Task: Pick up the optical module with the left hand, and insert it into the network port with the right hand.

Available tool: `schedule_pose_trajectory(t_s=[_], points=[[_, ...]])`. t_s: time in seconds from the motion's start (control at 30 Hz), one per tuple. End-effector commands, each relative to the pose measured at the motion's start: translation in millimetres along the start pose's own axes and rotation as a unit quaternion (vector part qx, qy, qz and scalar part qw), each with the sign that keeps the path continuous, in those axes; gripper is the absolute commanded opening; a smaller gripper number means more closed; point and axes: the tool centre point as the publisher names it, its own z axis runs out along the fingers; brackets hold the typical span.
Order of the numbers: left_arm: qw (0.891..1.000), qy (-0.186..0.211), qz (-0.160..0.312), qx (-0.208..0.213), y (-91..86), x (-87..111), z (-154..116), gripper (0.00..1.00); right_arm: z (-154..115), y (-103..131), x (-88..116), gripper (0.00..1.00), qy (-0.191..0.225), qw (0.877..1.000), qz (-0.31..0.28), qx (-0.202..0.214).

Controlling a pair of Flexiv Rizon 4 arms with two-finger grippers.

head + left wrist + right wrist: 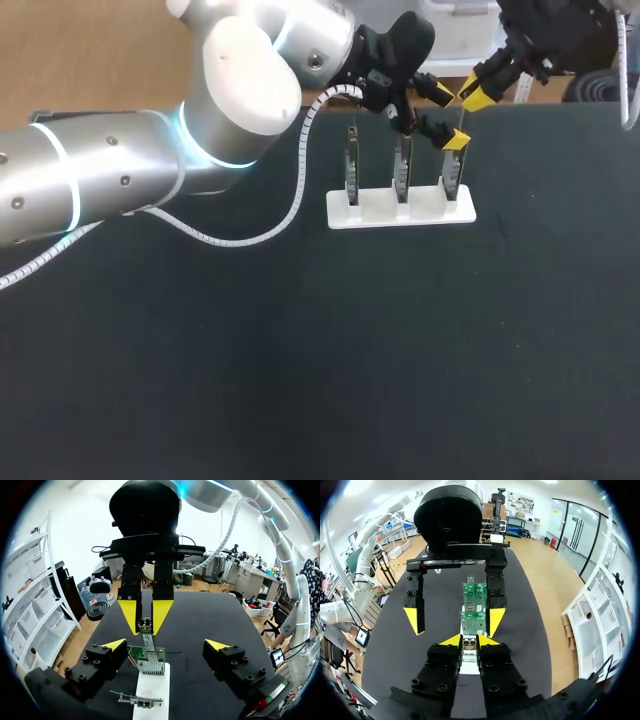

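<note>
Clamping the optical module (145, 626) between its yellow tips, the right gripper (468, 641) holds it end-on at the network port (151, 666) of the end circuit board (452, 185) (how deep it sits, can't tell). Left gripper (165, 645) hangs released, fingers wide apart either side of that board. Three boards stand upright in a white stand (400, 212) on the dark desk (300, 380). Handover looks done, so insertion is the step in hand. Next move prob. needs a straight push along the port axis, w/ module kept square.
</note>
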Motion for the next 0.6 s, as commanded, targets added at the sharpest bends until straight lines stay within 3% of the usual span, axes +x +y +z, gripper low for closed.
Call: schedule_pose_trajectory(t_s=[0.03, 0.6], points=[[1.0, 0.0, 0.001, 0.0, 1.2, -0.1, 0.9, 1.0, -0.1, -3.8, -1.4, 0.0, -0.003, 1.0, -0.004, -0.004], [1.0, 0.0, 0.001, 0.0, 1.2, -0.1, 0.9, 1.0, 2.1, -3.2, -0.9, 0.0, 0.0, 1.0, -0.008, -0.016]])
